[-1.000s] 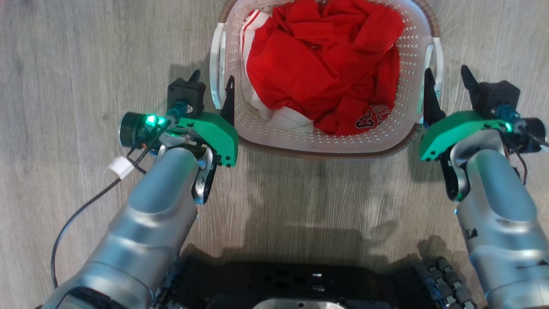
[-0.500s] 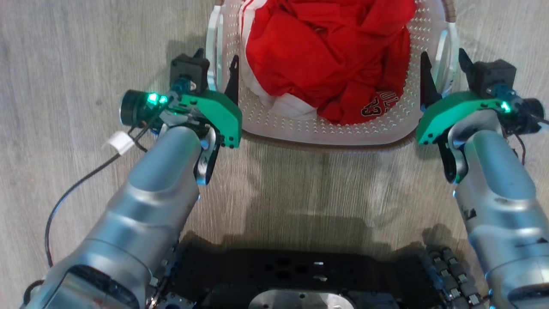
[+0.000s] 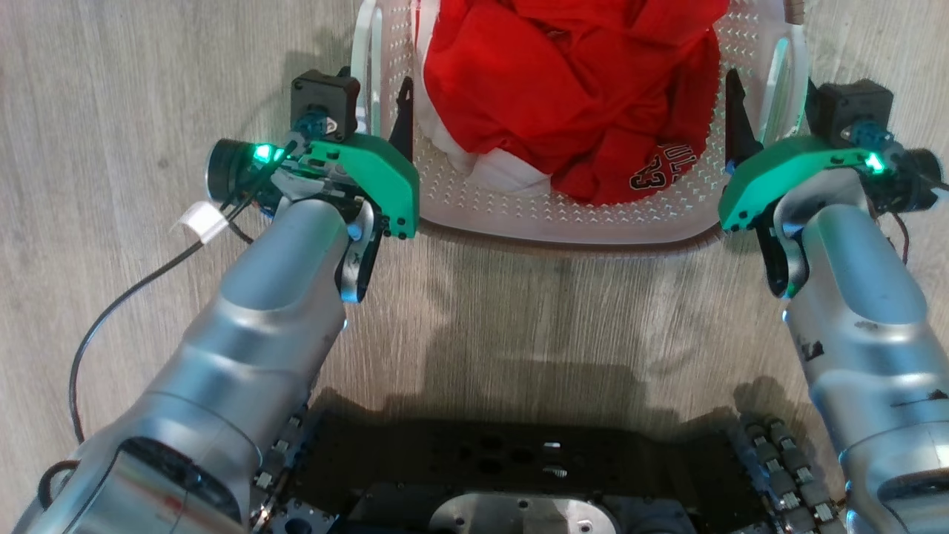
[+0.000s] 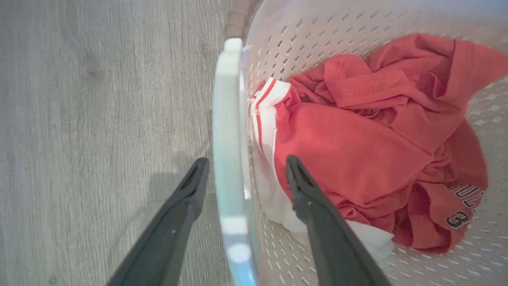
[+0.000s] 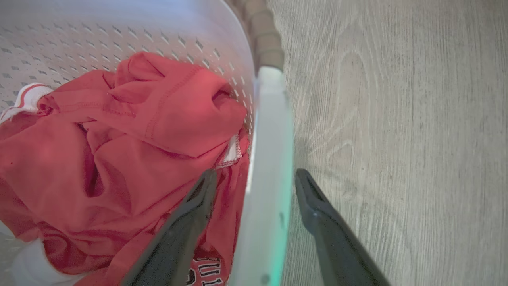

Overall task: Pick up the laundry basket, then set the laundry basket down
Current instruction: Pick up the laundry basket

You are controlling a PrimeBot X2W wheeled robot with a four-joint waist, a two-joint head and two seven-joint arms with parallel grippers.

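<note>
left end effector [image 4: 244,169]: released, I see 1 finger each side of left handle [image 4: 227,119]
right end effector [image 5: 256,177]: released, straddling right handle [image 5: 270,139]
laundry basket [image 3: 563,215]: between the 2 end effectors, red clothes [image 3: 563,89] inside

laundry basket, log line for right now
phase: pre-grasp | laundry basket: not yet gripped | left gripper: open, jaws astride left handle | right gripper: open, jaws astride right handle

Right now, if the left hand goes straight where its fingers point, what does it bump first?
Probably the laundry basket's white handle. It sits between the left hand's open fingers, one outside the basket and one over the red clothes. Depth is hard to judge.
</note>
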